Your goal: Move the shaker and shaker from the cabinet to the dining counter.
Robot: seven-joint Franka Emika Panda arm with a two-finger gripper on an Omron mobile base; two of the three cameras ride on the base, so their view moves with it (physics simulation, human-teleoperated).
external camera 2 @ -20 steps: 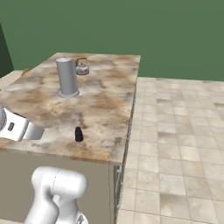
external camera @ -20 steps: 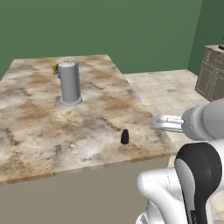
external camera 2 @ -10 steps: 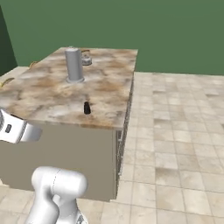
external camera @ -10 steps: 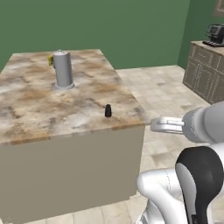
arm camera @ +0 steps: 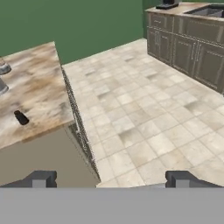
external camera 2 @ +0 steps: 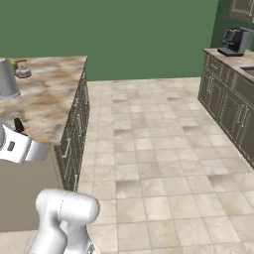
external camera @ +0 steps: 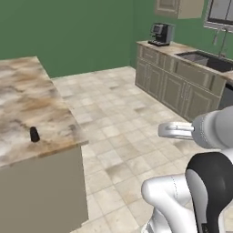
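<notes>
Shaker (external camera: 34, 134) stands upright on the dining counter (external camera: 27, 104), near its front edge and close to the corner; same black bottle shows in the right base view (external camera 2: 19, 124) and the hand view (arm camera: 21, 117). Nothing touches it. I see one shaker on the slab.

My end effector (arm camera: 111, 178) hangs off the counter, over the tiled floor (external camera: 118, 136), fingers (arm camera: 41, 178) spread wide apart, nothing between them.

Farther back on the counter: grey metal cylinder (external camera 2: 7, 78), upright, and a small kettle-like thing (external camera 2: 22, 71) just behind it, both well apart from the shaker. Counter side facing the floor is lined with dark panelled fronts (external camera 2: 77, 124).

Across the open floor: a run of grey-brown floor cabinets (external camera: 177, 86) along the far wall, coffee machine (external camera: 161, 34) on their worktop at the far end, sink (external camera: 205, 60) with a tap nearer to me. Beige wall cabinet (external camera: 178, 7) above, door closed as far as I can tell. Green walls (external camera: 68, 32) behind.

Floor between counter and cabinets lies open; the counter corner is the nearest obstruction to my hand.
</notes>
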